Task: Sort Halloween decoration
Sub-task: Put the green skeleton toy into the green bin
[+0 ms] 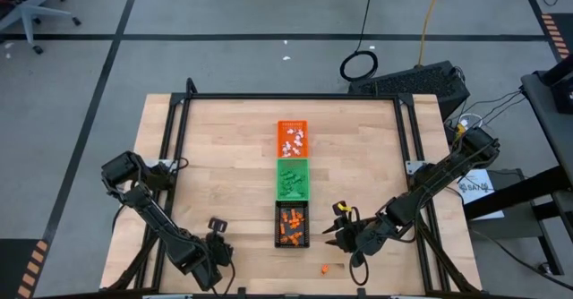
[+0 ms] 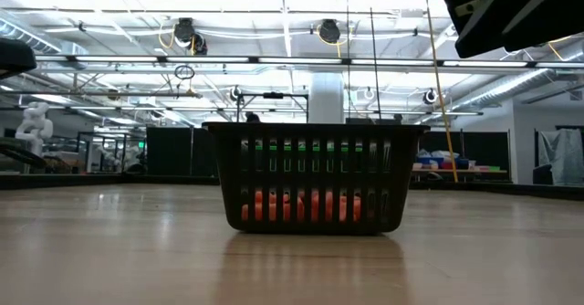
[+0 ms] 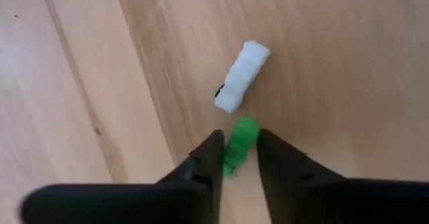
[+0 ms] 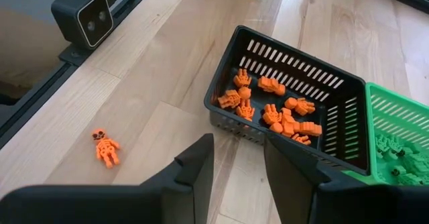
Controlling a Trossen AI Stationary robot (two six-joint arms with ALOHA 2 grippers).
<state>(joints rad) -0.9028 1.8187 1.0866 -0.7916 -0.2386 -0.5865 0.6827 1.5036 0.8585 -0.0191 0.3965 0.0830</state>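
Three trays sort by colour; left gripper (image 3: 234, 158), jaws narrowly open astride green trinket (image 3: 239, 143) by white one (image 3: 242, 75); right gripper (image 4: 238, 163) open, empty, orange skeleton (image 4: 104, 146) at its 9 o'clock.

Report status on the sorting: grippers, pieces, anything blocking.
Left gripper open around a green piece, white piece beside it. Right gripper open, empty, near the black tray. One orange skeleton loose on the table. Nothing blocking.
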